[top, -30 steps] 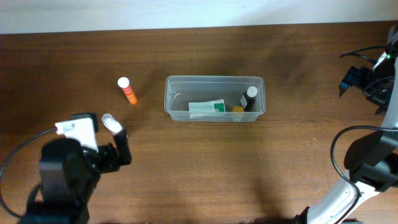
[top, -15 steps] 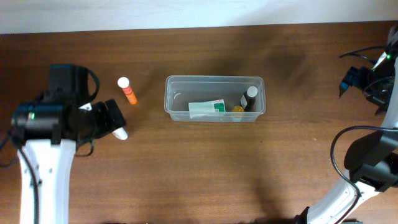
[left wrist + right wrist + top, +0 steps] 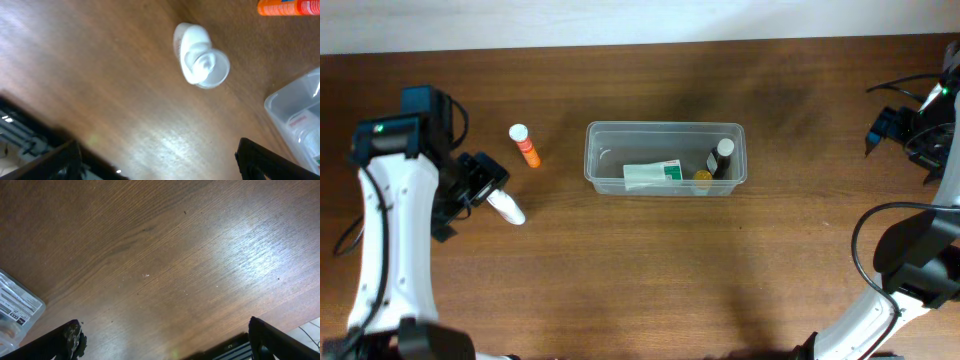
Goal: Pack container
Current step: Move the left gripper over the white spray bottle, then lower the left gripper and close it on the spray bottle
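The left gripper [image 3: 159,150] was empty, its two fingers spread wide, and in the left wrist view only their dark, blurred tips showed at the bottom corners. Just ahead of them, not between them, one white bottle [image 3: 200,56] stood upright on the brown wooden table [image 3: 620,280]. A little farther away stood one orange bottle [image 3: 526,147] with a white cap, also upright; the left wrist view cut it off at the top edge. The one container [image 3: 665,126] stood near the middle of the table, well apart from both grippers, with its long side across the overhead view. Three things were inside it: one white and green box [image 3: 652,175] lying flat, one dark bottle [image 3: 720,158] with a white cap, and one small yellow thing [image 3: 703,177] that was too small to identify. Both wrist views showed only a corner of the container. The right gripper [image 3: 164,330] was also wide open and held nothing, with bare table under it. From above, the right arm was partly cut off by the right edge.
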